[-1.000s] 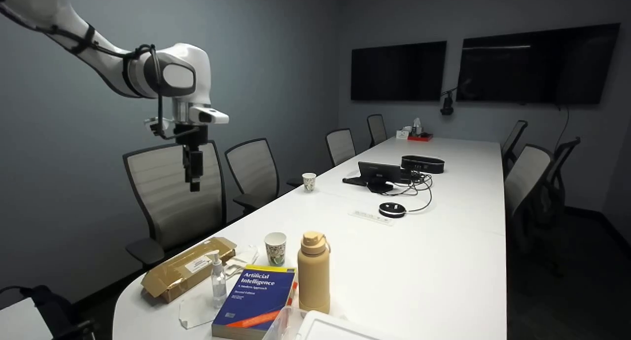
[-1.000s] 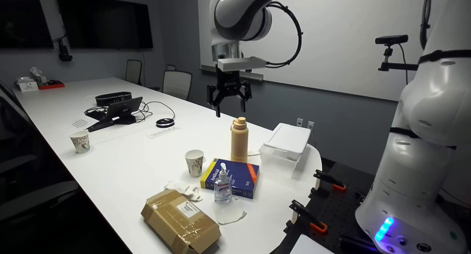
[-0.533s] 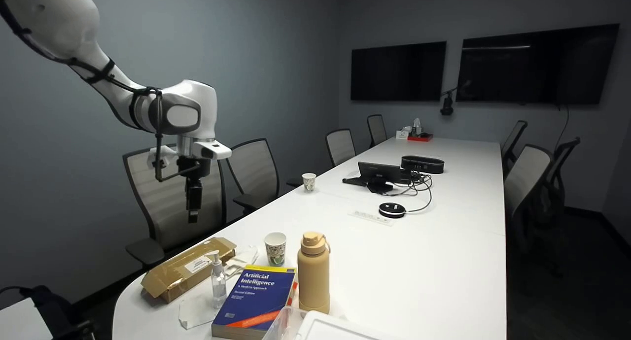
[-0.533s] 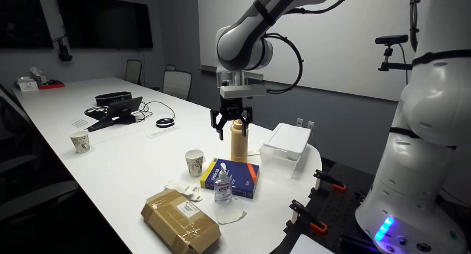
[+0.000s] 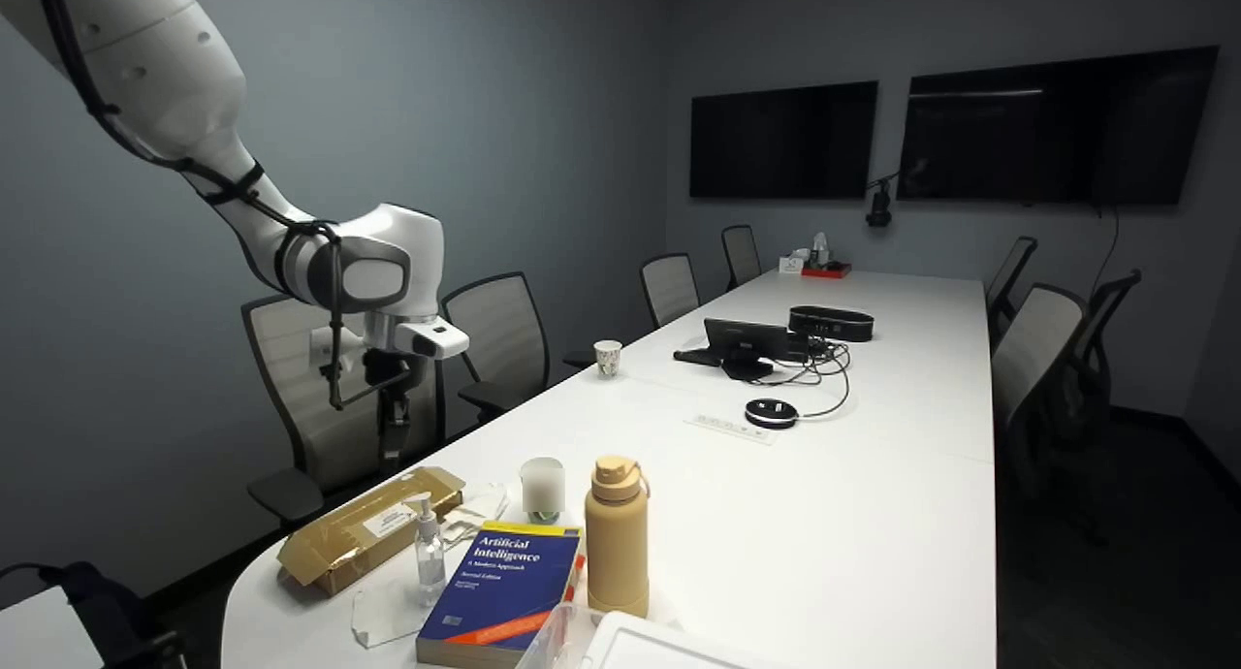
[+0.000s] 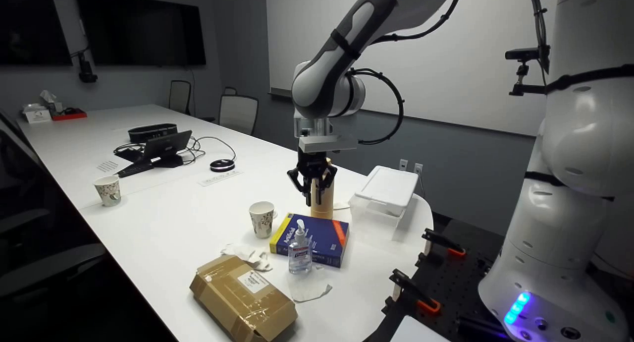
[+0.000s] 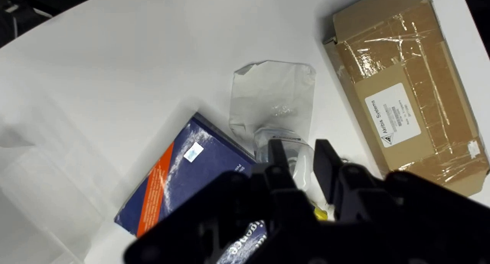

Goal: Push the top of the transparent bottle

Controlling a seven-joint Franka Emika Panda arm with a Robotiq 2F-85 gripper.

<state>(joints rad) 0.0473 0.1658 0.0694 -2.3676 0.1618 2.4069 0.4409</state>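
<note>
The transparent bottle (image 6: 299,255) is a clear pump bottle with a whitish pump top (image 6: 300,226). It stands upright beside the blue book in both exterior views. Over the table, in an exterior view, my gripper (image 6: 313,202) hangs above the bottle's level, pointing down and apart from it. From the wrist, the bottle (image 7: 264,139) appears below the fingers, partly covered by one of them; its pump top (image 7: 302,172) shows in the gap. The jaws are partly closed, with a narrow gap and nothing held between them.
A blue book (image 5: 504,591) lies right beside the bottle, with a tan flask (image 5: 618,543) behind it. A cardboard box (image 7: 405,95), a paper cup (image 6: 261,219), a piece of paper (image 7: 273,92) and a lidded plastic bin (image 6: 389,183) surround them.
The arm has come down well toward the table, staying above the objects. The jaws have drawn much closer together. Bottle, book and flask have not moved.
</note>
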